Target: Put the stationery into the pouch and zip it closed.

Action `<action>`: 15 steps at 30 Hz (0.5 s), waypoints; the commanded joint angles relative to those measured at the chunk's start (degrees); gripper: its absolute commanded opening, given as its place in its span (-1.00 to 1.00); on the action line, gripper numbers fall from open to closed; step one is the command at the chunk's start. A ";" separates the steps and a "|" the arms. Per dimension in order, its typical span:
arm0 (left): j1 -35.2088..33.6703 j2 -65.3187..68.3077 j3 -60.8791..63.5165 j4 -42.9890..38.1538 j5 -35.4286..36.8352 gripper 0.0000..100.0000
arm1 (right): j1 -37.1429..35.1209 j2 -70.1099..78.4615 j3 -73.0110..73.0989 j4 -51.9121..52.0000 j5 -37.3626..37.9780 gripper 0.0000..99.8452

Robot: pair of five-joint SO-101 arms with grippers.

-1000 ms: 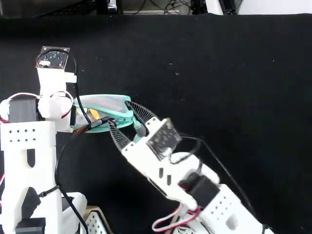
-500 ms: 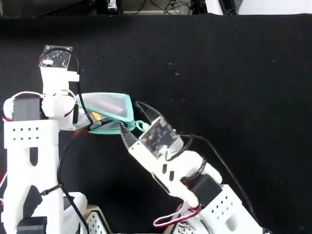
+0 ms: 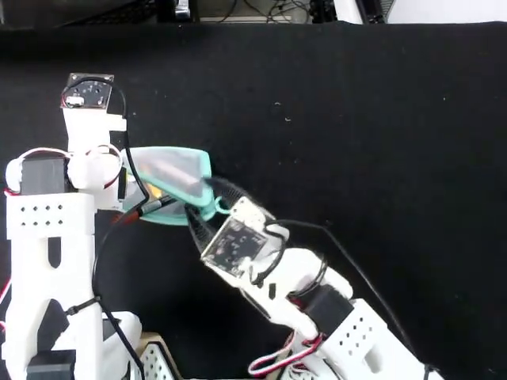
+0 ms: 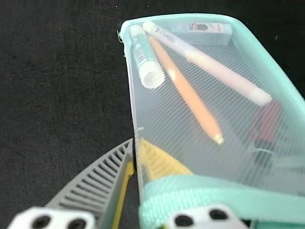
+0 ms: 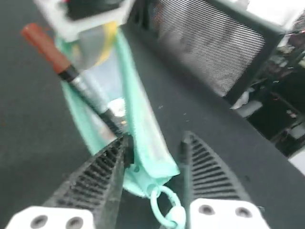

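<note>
Mint mesh pouch (image 3: 170, 176) lies on the black worktop (image 3: 356, 119), one edge clenched in the left hand (image 4: 137, 148). Spread wide, the right hand (image 5: 157, 140) straddles its zip end. One red-capped pen (image 5: 71, 74) sticks out of the opening.

A black tablecloth (image 3: 380, 119) lies flat, with a few pale specks. Dark cables (image 3: 261, 9) lie in a tangle beyond its far edge, and a black mesh-backed chair (image 5: 209, 43) stands in the room behind.
</note>
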 commanded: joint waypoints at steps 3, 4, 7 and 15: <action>-0.31 0.79 1.71 -0.26 0.44 -0.94 | -3.87 1.71 -7.25 10.73 6.42 -0.90; -0.31 0.79 1.71 -0.26 0.44 -0.94 | -3.87 1.71 -8.22 12.48 7.12 -0.87; -0.31 0.79 1.71 -0.26 0.44 -0.94 | -3.87 1.71 -9.27 16.26 7.03 -0.70; -0.31 0.79 1.71 -0.26 0.44 -0.94 | -3.78 11.91 -7.87 13.10 7.03 -0.64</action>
